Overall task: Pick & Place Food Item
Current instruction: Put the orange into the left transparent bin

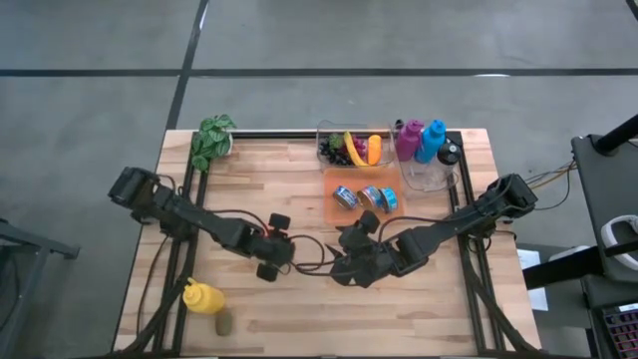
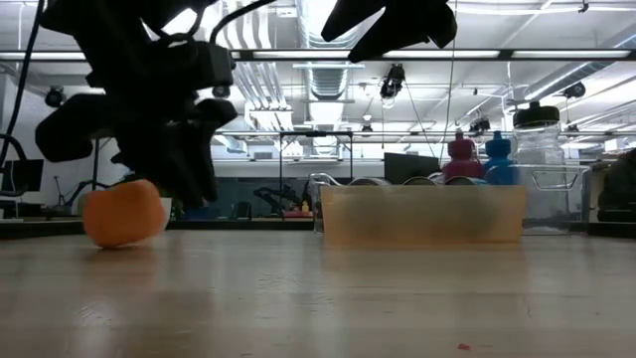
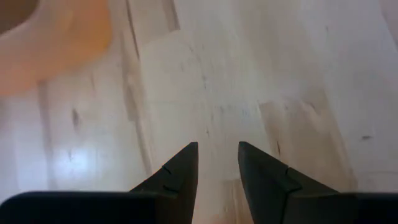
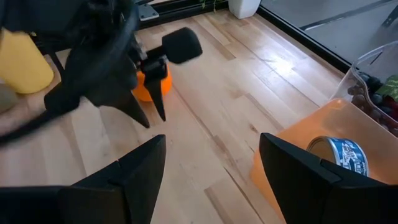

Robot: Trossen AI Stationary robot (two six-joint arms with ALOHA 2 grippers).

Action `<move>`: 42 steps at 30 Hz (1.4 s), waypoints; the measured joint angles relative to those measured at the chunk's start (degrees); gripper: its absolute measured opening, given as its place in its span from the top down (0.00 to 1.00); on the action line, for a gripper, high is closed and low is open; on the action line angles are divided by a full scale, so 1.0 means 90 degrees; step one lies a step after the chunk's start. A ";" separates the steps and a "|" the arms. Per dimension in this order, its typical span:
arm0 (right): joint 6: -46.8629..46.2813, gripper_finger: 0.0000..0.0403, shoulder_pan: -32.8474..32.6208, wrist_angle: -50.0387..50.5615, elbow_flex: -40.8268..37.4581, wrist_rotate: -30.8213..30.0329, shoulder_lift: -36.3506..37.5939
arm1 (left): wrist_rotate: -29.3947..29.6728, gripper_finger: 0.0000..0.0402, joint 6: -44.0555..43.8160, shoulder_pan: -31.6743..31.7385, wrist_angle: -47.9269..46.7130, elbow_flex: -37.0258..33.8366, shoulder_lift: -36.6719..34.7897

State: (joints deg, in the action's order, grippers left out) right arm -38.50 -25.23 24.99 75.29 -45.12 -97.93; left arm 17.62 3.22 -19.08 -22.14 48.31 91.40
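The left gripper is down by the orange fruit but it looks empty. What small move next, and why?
Probably slide the left gripper back until the orange fruit sits between its fingers, then close. Its fingers show only bare table in the gap, with the fruit behind them, out of the left wrist view. The right gripper waits open nearby.

Upper left of the high view: potted plant (image 1: 212,139). Upper right: pink bottle (image 1: 408,139), blue bottle (image 1: 432,139). Lower left: yellow mustard bottle (image 1: 202,296).

Pale wooden table (image 1: 299,309) with faint sheen; translucent orange plastic bin (image 4: 298,134); matt dark fingers (image 3: 180,177).
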 joint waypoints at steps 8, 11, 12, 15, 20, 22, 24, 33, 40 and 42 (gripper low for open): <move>0.0023 0.35 0.0000 0.0002 0.0002 0.0001 0.0000 | -0.0004 0.71 -0.0125 0.0001 -0.0237 0.0000 -0.0818; 0.0022 0.35 0.0000 0.0002 0.0002 0.0001 0.0000 | -0.0005 0.71 -0.0375 0.0001 -0.0427 0.0010 -0.1222; 0.0022 0.36 0.0000 0.0001 0.0002 0.0000 0.0000 | -0.0006 0.71 -0.0494 0.0001 -0.0540 0.0010 -0.1365; 0.0022 0.40 0.0000 0.0000 0.0002 0.0002 0.0000 | -0.0004 0.71 -0.0957 0.0001 -0.0911 0.0010 -0.1757; 0.0138 0.49 0.0000 -0.0005 0.0002 0.0000 0.0000 | -0.0006 0.71 -0.1783 0.0001 -0.1499 0.0010 -0.2162; 0.0164 0.53 0.0000 -0.0012 0.0002 0.0000 0.0000 | -0.0006 0.71 -0.2124 0.0001 -0.1709 0.0010 -0.2210; 0.0185 0.57 0.0000 -0.0017 0.0001 0.0000 0.0000 | -0.0006 0.71 -0.2491 -0.0001 -0.1948 0.0010 -0.2208; 0.0306 0.76 0.0043 -0.0010 -0.0002 -0.0151 0.0000 | -0.0009 0.71 -0.3730 0.0001 -0.2601 0.0010 -0.2183; 0.0308 0.85 0.0061 0.0005 -0.0005 -0.0151 0.0000 | -0.0023 0.71 -0.4085 0.0014 -0.2833 0.0010 -0.2183; 0.0308 0.86 0.0057 0.0005 -0.0005 -0.0152 0.0000 | -0.0023 0.71 -0.4121 0.0014 -0.2831 0.0010 -0.2183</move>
State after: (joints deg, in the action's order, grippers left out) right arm -35.73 -24.72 25.04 75.24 -46.49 -97.93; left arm 17.41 -33.87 -18.96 -47.62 48.40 71.75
